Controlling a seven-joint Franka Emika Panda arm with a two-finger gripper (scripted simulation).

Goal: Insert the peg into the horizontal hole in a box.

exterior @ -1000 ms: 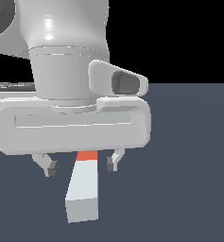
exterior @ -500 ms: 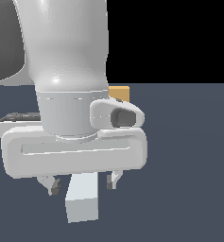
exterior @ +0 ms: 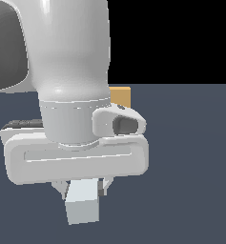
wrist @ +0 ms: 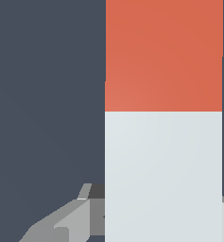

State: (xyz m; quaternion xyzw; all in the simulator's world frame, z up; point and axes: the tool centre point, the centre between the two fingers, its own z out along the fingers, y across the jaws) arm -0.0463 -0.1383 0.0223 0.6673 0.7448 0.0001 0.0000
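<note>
Only wrist view shows peg's (wrist: 163, 142) orange end.

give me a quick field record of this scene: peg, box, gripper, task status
peg: pale grey-white bar with an orange-red end, seen in the wrist view; lies between the gripper fingers
box: tan block, only a corner shows behind the arm in the exterior view; hole not visible
gripper: low over the peg, one finger on each side of the peg; closure cannot be judged
surface: dark blue-grey floor
task status: peg not yet in the hole
</note>
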